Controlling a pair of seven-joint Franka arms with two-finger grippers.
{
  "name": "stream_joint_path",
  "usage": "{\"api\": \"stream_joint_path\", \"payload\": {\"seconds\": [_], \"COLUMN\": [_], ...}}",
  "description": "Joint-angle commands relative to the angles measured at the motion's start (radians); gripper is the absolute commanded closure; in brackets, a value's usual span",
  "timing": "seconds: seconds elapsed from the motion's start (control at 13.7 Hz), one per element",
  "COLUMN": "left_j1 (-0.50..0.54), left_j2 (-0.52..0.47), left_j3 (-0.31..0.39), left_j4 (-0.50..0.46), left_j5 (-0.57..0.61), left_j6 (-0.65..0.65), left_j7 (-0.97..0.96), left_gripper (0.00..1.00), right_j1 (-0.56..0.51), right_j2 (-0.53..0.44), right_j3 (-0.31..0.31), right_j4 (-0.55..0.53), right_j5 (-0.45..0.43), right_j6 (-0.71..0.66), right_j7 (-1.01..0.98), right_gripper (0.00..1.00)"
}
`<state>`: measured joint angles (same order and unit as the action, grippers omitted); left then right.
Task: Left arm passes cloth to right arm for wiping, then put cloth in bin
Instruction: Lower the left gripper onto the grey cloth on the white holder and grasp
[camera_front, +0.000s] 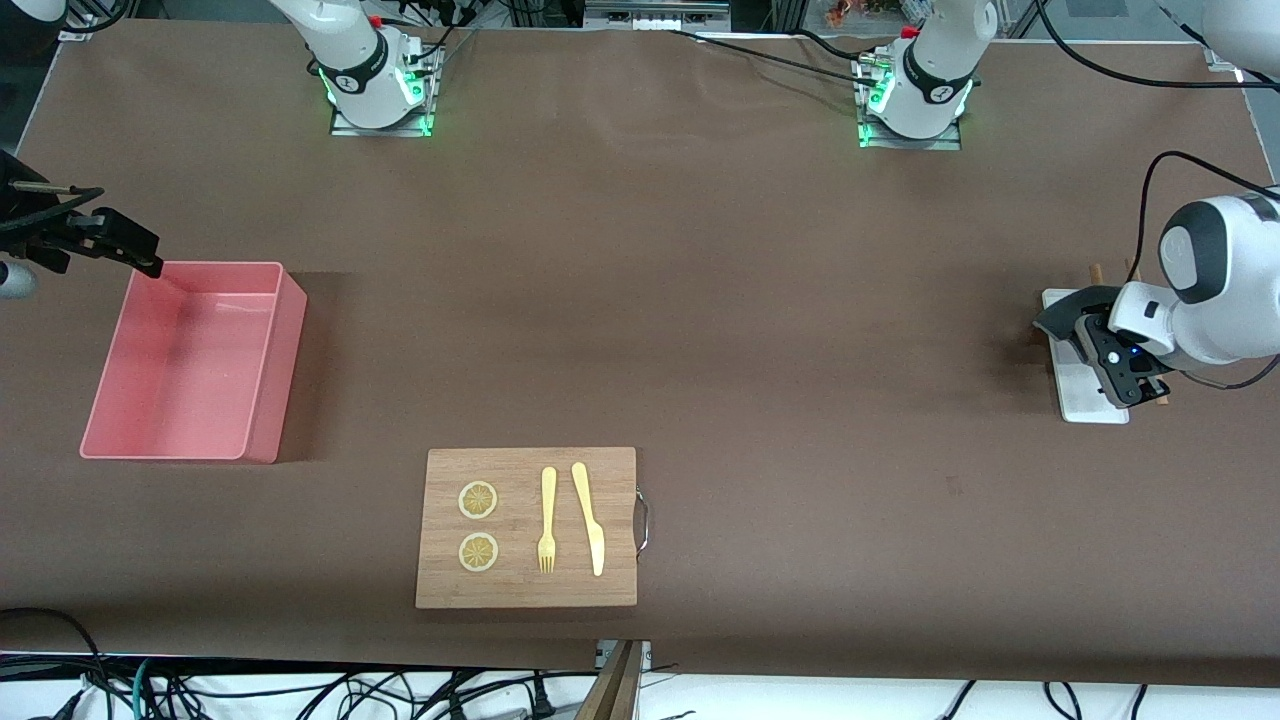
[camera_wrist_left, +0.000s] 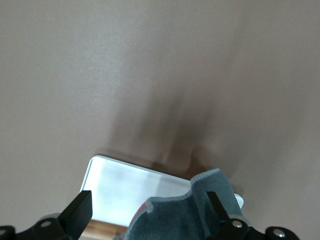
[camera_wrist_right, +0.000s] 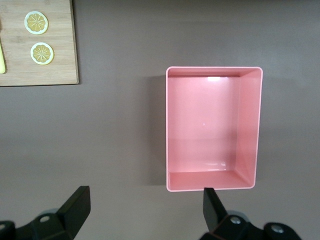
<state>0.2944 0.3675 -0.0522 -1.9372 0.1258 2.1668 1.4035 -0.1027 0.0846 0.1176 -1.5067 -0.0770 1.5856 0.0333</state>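
The dark grey cloth (camera_front: 1062, 312) with a red patch hangs on a wooden rack with a small white base (camera_front: 1085, 400) at the left arm's end of the table. My left gripper (camera_front: 1085, 350) is low over the base, open. In the left wrist view the cloth (camera_wrist_left: 175, 220) sits between the spread fingers (camera_wrist_left: 80, 210), up against one of them, with the base (camera_wrist_left: 125, 190) under it. My right gripper (camera_front: 90, 225) is open and empty, in the air beside the pink bin (camera_front: 285, 330) at the right arm's end. The bin (camera_wrist_right: 170, 130) holds nothing.
A wooden board (camera_front: 525, 470) with two lemon slices (camera_front: 478, 500), a yellow fork (camera_front: 547, 520) and a yellow knife (camera_front: 588, 518) lies near the front edge; it also shows in the right wrist view (camera_wrist_right: 55, 55). Wooden sticks (camera_front: 1097, 272) of the rack poke out above its white base.
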Motion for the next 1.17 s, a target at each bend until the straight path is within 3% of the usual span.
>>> {"api": "stream_joint_path", "payload": {"seconds": [0.0,0.29,0.51,1.1], "left_j1": [0.022,0.040,0.040,0.051], "left_j2": [0.025,0.034,0.037,0.042], "left_j3": [-0.011,-0.011,-0.011,-0.006], "left_j4": [0.008,0.009,0.011,0.014], "left_j5": [0.023,0.023,0.023,0.026], "left_j6": [0.030,0.033,0.033,0.031], "left_j7": [0.061,0.126,0.135,0.143], "left_gripper": [0.11,0.26,0.46,0.45], "right_j1": [-0.003,-0.003,-0.003,-0.005], "right_j2": [0.006,0.007,0.007,0.015], "right_j3": [0.001,0.001,0.001,0.002], "right_j4": [0.020,0.020,0.022,0.022], "right_j5": [0.013,0.013,0.014,0.011], "right_j6": [-0.003,-0.003,0.001,0.022], "right_j7": [-0.003,-0.007,-0.012,-0.013], "right_gripper": [0.00,0.00,0.00,0.00]}}
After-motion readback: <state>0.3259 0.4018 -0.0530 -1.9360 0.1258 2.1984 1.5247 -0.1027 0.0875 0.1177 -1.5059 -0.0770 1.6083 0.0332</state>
